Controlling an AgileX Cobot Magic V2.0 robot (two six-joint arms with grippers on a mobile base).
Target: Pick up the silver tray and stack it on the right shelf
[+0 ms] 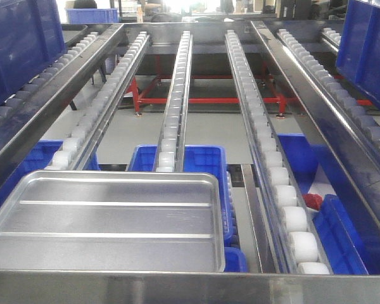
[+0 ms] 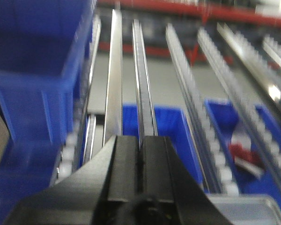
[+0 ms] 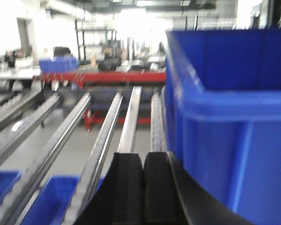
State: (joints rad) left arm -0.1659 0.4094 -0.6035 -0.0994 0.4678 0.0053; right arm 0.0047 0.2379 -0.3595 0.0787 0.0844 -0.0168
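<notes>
Front-facing: shiny, 2-ridge silver tray (image 1: 107,221)

**Three cameras, all facing far along the rack**

The front-facing view sits high at the near edge, just behind the steel front bar (image 1: 177,288). It looks down and far along the roller rails (image 1: 174,107), with the silver tray (image 1: 107,221) close at near left.

The left wrist view is blurred. It rides low over the left pincer (image 2: 140,159) and faces far, with the left blue crate (image 2: 37,61) close beside it. It shares the tray's corner, the blue bin (image 2: 171,126) below the rails and the red frame (image 2: 178,11) with the front view.

The right wrist view looks almost level over the right pincer (image 3: 143,187). The right blue crate (image 3: 225,117) fills its right side, and the same red frame lies far off.
</notes>
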